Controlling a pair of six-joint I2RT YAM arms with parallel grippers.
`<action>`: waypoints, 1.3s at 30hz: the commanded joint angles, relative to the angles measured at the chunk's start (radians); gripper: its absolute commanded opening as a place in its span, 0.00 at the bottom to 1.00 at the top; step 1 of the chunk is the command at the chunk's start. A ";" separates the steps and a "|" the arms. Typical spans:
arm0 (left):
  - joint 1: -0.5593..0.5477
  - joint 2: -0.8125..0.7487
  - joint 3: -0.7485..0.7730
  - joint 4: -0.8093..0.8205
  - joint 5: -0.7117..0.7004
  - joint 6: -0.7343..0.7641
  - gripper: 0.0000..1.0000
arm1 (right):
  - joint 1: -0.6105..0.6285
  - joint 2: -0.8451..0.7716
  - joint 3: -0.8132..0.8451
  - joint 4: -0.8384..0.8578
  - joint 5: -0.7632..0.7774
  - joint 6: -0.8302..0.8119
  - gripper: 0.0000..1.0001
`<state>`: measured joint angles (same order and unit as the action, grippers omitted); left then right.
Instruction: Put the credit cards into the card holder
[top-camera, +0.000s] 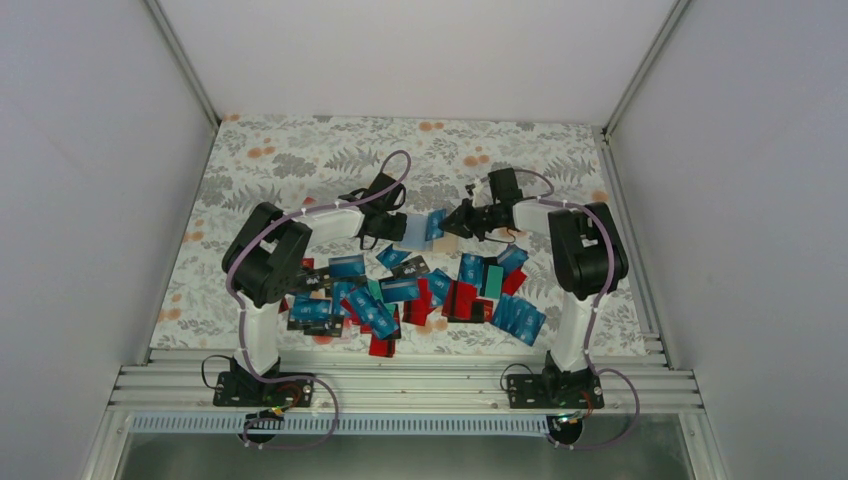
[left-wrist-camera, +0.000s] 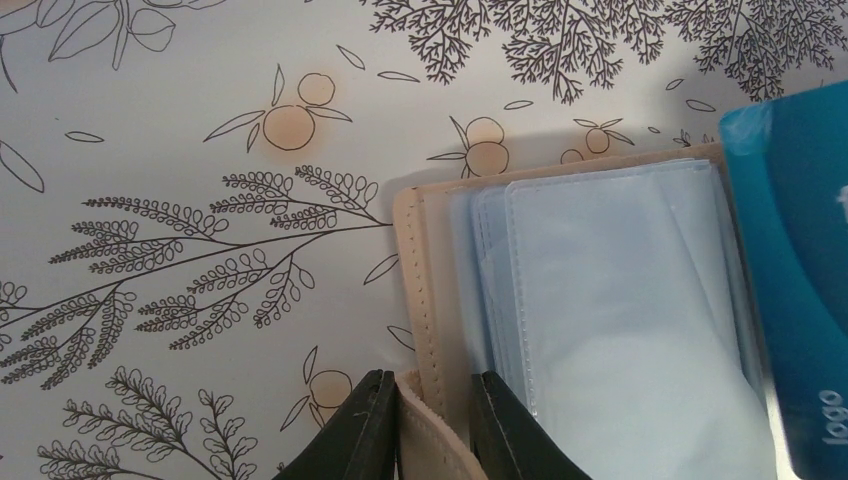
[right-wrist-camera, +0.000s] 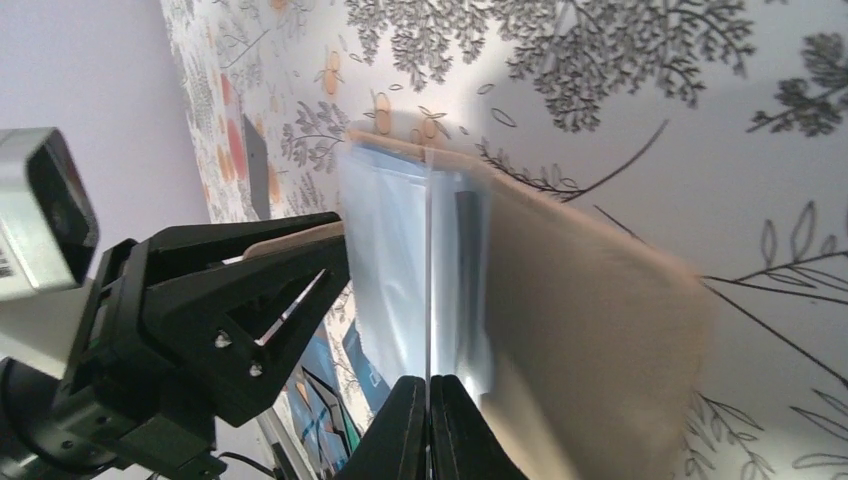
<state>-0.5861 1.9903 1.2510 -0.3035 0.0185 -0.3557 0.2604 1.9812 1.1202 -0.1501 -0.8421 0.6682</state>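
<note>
card holder (left-wrist-camera: 415, 270): beige, stitched | sleeves (left-wrist-camera: 620, 300): clear plastic | card (left-wrist-camera: 790, 250): thin, blue

Left black-and-white jointed arm (top-camera: 265, 262) elbow up, forearm reaching inward | left black two-finger tool (left-wrist-camera: 432, 385) pinching flap of beige stitched card holder (left-wrist-camera: 425, 260) | right black-and-white jointed arm (top-camera: 582, 250) mirrored | right black two-finger tool (right-wrist-camera: 428, 385) closed on thin blue credit card (left-wrist-camera: 790, 250) | tools facing, near

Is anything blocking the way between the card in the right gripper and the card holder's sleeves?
Nothing visible does. The blue card, pinched in the right gripper, sits right at the clear sleeves of the card holder, which the left gripper holds by its beige cover.
</note>
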 joint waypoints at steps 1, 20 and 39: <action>-0.003 0.006 -0.021 -0.047 0.007 -0.005 0.19 | -0.004 -0.054 0.006 0.048 -0.034 -0.002 0.04; -0.004 0.008 -0.016 -0.051 0.008 -0.003 0.16 | -0.003 -0.028 -0.012 0.042 0.031 -0.020 0.04; -0.003 0.011 -0.021 -0.046 0.012 -0.006 0.16 | 0.021 0.029 -0.006 0.079 0.021 -0.003 0.04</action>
<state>-0.5854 1.9903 1.2510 -0.3042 0.0154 -0.3557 0.2691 1.9797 1.1164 -0.0978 -0.8188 0.6636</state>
